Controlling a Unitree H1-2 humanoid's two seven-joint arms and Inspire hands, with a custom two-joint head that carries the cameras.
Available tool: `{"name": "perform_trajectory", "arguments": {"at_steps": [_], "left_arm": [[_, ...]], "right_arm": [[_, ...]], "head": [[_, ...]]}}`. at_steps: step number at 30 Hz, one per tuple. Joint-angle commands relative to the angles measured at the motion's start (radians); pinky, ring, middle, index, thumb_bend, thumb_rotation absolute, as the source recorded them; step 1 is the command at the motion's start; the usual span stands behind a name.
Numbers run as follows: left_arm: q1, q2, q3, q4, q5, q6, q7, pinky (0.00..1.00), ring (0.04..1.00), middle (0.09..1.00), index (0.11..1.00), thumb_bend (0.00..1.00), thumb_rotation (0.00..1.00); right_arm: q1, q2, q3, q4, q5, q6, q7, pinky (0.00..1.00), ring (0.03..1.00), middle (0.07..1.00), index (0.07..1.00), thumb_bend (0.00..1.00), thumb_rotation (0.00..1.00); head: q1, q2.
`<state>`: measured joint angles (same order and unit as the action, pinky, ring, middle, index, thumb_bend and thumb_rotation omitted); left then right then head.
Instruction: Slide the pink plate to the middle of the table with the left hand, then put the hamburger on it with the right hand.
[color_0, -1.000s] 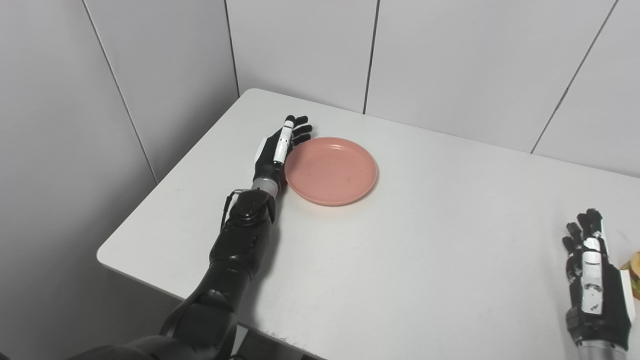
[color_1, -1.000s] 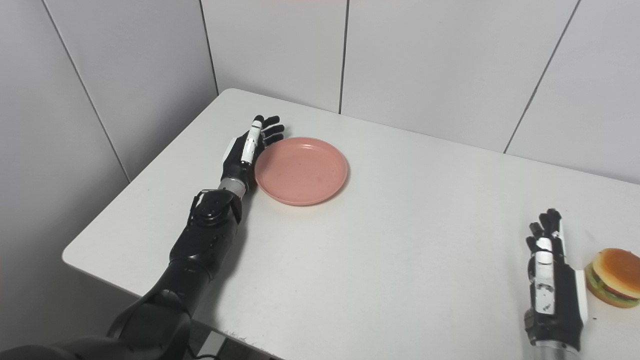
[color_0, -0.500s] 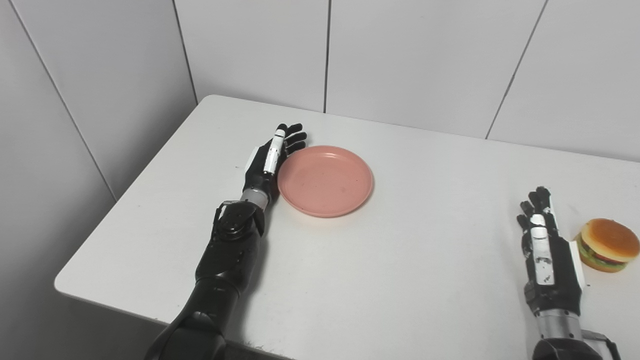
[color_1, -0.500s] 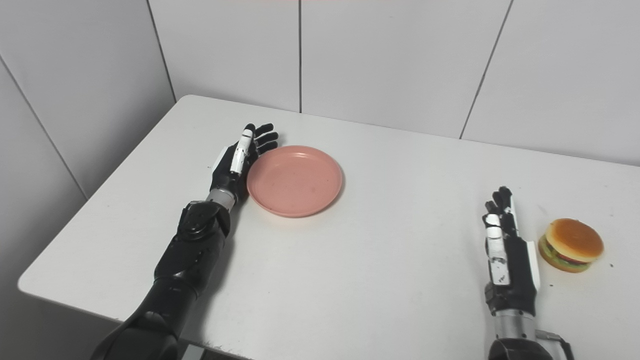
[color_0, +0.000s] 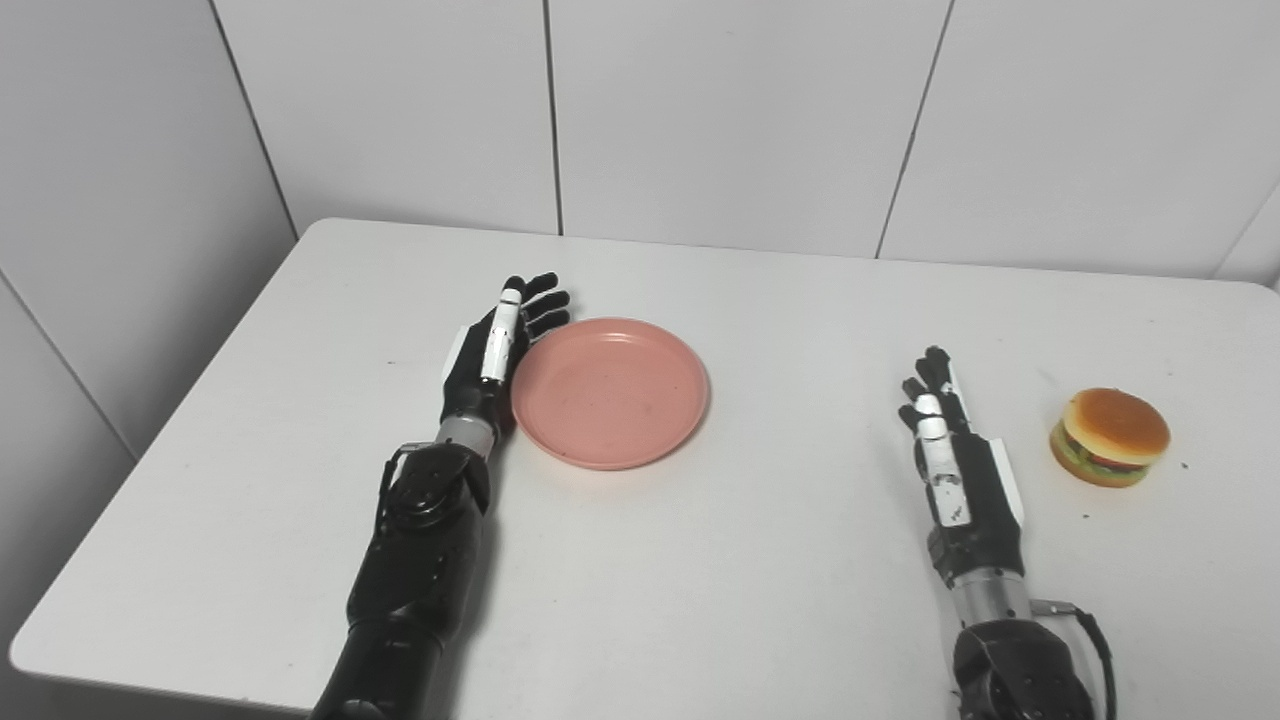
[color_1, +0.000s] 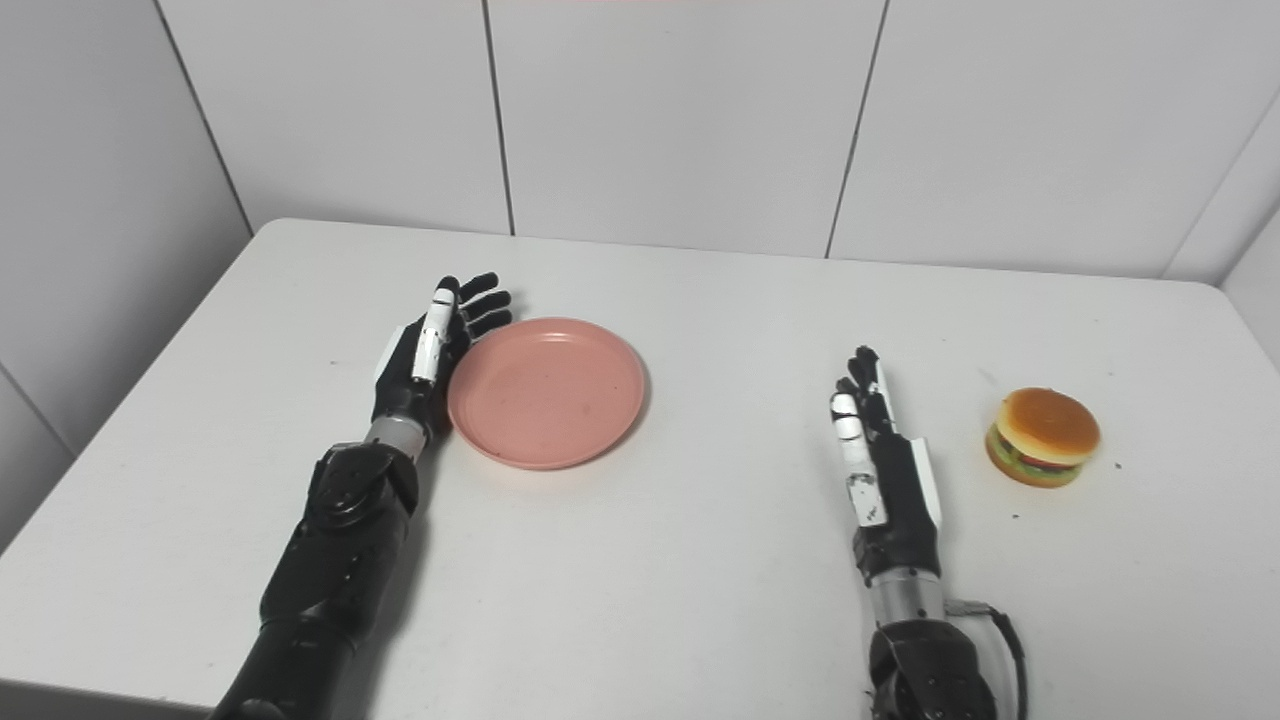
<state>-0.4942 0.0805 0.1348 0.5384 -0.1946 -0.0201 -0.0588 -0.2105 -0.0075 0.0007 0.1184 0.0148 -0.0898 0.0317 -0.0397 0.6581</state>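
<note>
Your left robot hand (color_0: 492, 350), open and edge-on against the plate (color_0: 610, 391), is set to push; right robot hand (color_0: 958, 465) waits open, holding nothing, left of the burger (color_0: 1109, 436).

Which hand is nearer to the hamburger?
Right. The right hand lies open just left of the hamburger, apart from it; the left hand is far off, against the plate.
</note>
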Motion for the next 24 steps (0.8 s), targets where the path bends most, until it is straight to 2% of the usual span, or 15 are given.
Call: {"name": "perform_trajectory", "arguments": {"at_steps": [1, 6, 8, 11, 16, 21, 24], "left_arm": [[0.003, -0.012, -0.006, -0.005, -0.013, 0.016, -0.02, 0.78, 0.801, 0.786, 0.761, 0.41, 1.0], [0.014, -0.02, -0.016, 0.0, -0.016, -0.005, -0.052, 0.79, 0.812, 0.797, 0.766, 0.42, 1.0], [0.022, -0.028, -0.018, -0.019, -0.011, 0.001, -0.05, 0.78, 0.802, 0.785, 0.749, 0.41, 1.0], [0.039, -0.04, -0.033, -0.068, -0.001, 0.045, -0.05, 0.79, 0.812, 0.791, 0.754, 0.42, 1.0], [0.051, -0.06, -0.061, -0.1, -0.008, 0.071, -0.065, 0.82, 0.835, 0.814, 0.776, 0.43, 1.0], [0.069, -0.098, -0.072, -0.133, -0.01, 0.1, -0.06, 0.83, 0.84, 0.812, 0.779, 0.41, 1.0], [0.079, -0.112, -0.081, -0.129, -0.002, 0.089, -0.064, 0.83, 0.828, 0.799, 0.768, 0.4, 1.0]], "right_arm": [[-0.016, 0.013, 0.006, -0.014, -0.009, 0.009, -0.009, 0.98, 0.979, 1.0, 1.0, 0.59, 0.92], [-0.021, 0.023, 0.009, -0.004, -0.004, 0.01, -0.009, 1.0, 0.994, 1.0, 1.0, 0.6, 0.9], [-0.023, 0.025, 0.013, 0.002, -0.011, 0.003, -0.011, 1.0, 0.988, 1.0, 1.0, 0.59, 0.91], [-0.027, 0.029, 0.018, 0.005, -0.022, -0.005, -0.017, 0.98, 0.975, 0.998, 1.0, 0.58, 0.9], [-0.033, 0.028, 0.018, 0.023, -0.015, -0.027, -0.011, 0.99, 0.978, 0.999, 1.0, 0.58, 0.9], [-0.03, 0.026, 0.018, 0.007, -0.018, -0.013, -0.014, 0.98, 0.977, 0.997, 1.0, 0.59, 0.88], [-0.029, 0.026, 0.017, 0.006, -0.015, -0.015, -0.014, 0.97, 0.973, 0.992, 1.0, 0.58, 0.89]], "head": [[-0.016, 0.001], [-0.049, 0.007], [-0.075, 0.01], [-0.096, 0.012], [-0.092, 0.018], [-0.085, 0.022], [-0.081, 0.024]]}}
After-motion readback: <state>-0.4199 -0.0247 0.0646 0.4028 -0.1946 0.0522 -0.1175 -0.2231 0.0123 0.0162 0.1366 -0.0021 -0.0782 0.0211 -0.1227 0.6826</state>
